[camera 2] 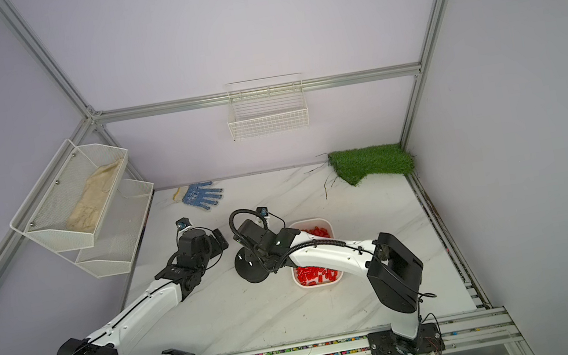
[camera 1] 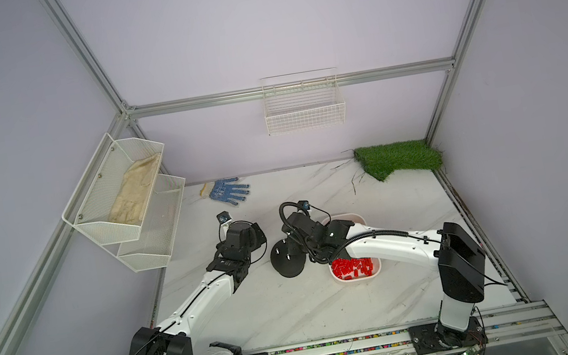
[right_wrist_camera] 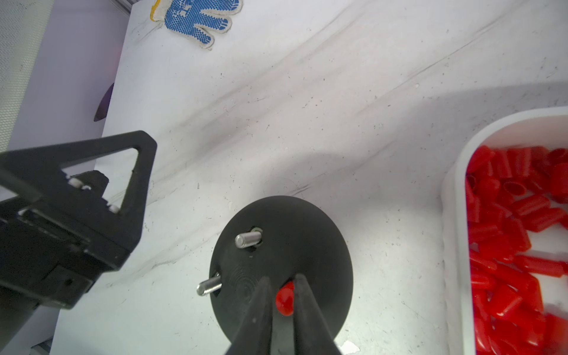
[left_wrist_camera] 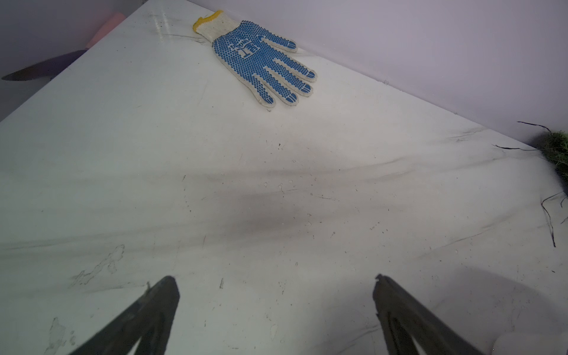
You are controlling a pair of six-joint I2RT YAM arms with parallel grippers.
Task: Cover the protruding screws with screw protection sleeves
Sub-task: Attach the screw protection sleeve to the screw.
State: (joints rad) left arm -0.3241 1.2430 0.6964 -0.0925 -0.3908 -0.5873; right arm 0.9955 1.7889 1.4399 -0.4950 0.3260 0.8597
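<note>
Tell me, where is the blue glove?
In both top views the glove lies on the table, near its far left corner, beside the mesh shelves.

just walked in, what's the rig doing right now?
The right claw is shut on one red sleeve, held just over the black base. Whether a screw sits under it cannot be told. Two bare screws show in the right wrist view. The white tray beside the base holds many spare sleeves. The left claw hangs open and empty over the table.
</note>
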